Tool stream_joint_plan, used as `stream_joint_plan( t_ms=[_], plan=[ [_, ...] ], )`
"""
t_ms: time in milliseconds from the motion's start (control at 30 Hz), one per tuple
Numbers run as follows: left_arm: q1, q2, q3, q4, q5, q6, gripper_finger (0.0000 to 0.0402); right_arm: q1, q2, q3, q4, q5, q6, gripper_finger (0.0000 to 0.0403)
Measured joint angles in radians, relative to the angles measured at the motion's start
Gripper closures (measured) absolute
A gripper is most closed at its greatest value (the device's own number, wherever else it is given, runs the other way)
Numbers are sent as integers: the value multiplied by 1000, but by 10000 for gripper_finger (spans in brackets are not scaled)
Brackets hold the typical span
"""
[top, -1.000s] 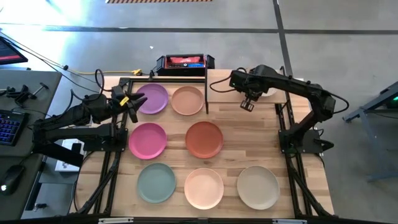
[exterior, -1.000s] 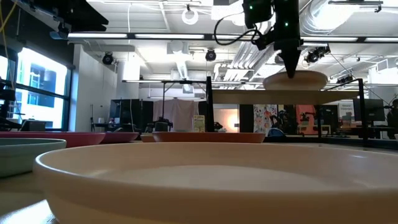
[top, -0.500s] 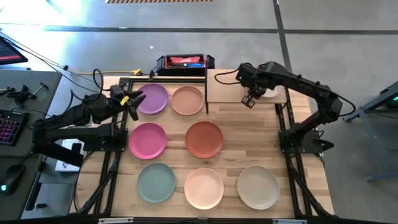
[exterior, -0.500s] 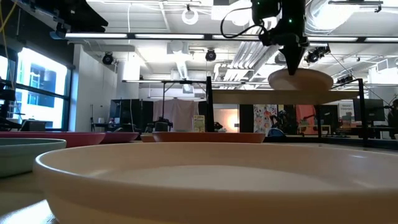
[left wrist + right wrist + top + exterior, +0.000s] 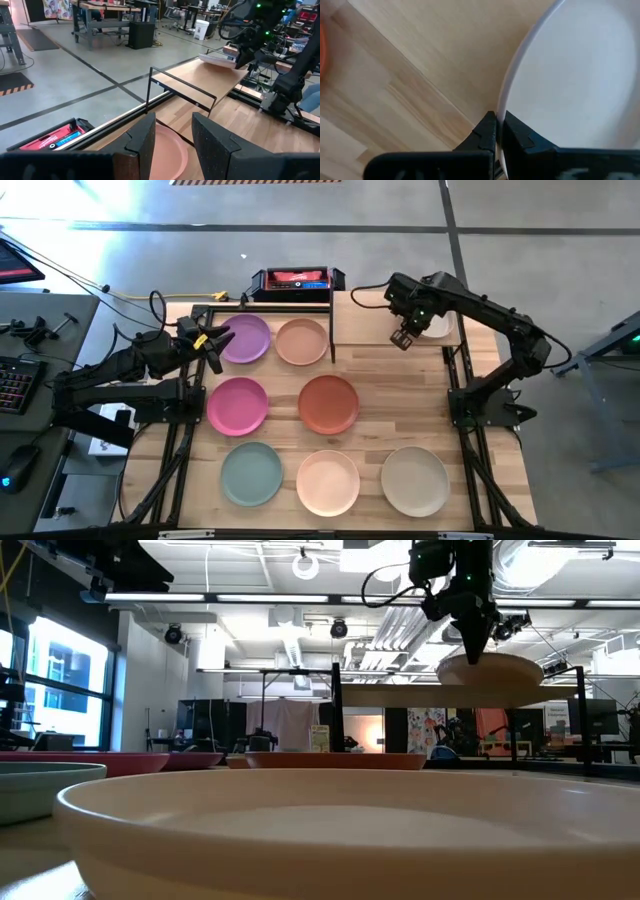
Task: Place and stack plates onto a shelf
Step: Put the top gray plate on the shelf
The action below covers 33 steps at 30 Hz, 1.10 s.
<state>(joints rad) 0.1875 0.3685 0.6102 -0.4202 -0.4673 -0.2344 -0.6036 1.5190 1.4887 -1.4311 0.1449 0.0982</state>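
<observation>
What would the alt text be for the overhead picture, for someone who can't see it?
Seen from above, the right gripper holds a pale plate by its rim over the small wooden shelf. Seven more plates in purple, pink, red, tan, teal, peach and beige lie on the slatted table; the left gripper waits open beside the purple one.

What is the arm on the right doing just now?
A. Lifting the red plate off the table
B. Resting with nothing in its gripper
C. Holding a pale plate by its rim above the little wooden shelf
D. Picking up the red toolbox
C: the right gripper is shut on the rim of the pale plate, held over the shelf.
</observation>
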Motion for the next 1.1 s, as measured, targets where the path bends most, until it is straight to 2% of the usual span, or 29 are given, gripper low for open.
stream_joint_plan(
  t_ms=[133, 1100],
  plan=[
    [0, 0, 0, 0, 0, 0, 287, -22, 19, 0, 1, -44, -28, 403],
    [0, 0, 0, -1, 0, -25, 287, -25, 25, 0, -5, -49, -29, 402]
  ],
)
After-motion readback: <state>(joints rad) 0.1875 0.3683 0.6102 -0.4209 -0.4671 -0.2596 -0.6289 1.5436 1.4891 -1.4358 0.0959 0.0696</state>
